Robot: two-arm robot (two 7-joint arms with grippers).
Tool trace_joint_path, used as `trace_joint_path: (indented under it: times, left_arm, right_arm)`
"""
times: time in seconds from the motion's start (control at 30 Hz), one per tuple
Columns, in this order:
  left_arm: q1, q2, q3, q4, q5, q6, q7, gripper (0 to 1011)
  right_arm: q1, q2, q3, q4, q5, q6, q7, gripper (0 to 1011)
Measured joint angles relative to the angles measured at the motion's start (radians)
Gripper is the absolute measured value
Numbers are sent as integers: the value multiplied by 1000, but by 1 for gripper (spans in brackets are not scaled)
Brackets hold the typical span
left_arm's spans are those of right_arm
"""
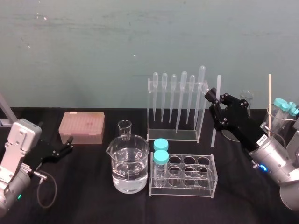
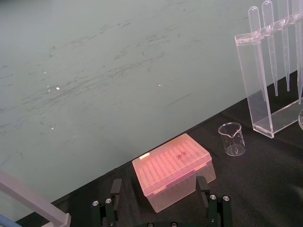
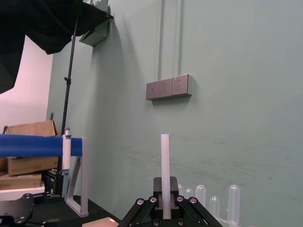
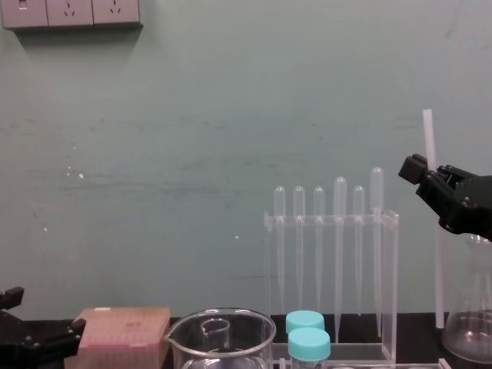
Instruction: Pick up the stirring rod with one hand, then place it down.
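Note:
The stirring rod is a thin translucent-white stick standing almost upright just right of the pipette rack. My right gripper is shut on its upper part, and the arm reaches in from the right. In the right wrist view the stirring rod rises straight out from between the fingers of the right gripper. In the chest view the stirring rod hangs below the right gripper, its lower end near the tabletop; I cannot tell if it touches. My left gripper is parked open at the far left.
A large beaker of water stands front centre, with a small beaker behind it. A test tube rack holds two blue-capped tubes. A pink tip box sits near the left gripper. A flask and capped tubes crowd the right.

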Motion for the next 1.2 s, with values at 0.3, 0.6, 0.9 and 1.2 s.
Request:
trace_joint_path:
  times: [0.3, 0.6, 0.9, 1.2]
  left_arm:
    - [0, 0, 0, 0, 0, 0, 0, 1000]
    - [0, 0, 0, 0, 0, 0, 0, 1000]
    - [0, 0, 0, 0, 0, 0, 0, 1000]
    - [0, 0, 0, 0, 0, 0, 0, 1000]
  right_arm:
    - [-1, 0, 2, -1, -2, 4, 0, 69]
    - [-26, 19, 17, -56, -13, 84, -9, 69]
    - [-58, 43, 19, -117, -7, 135, 18, 69]
    - [-62, 54, -7, -119, 2, 176, 46, 69]
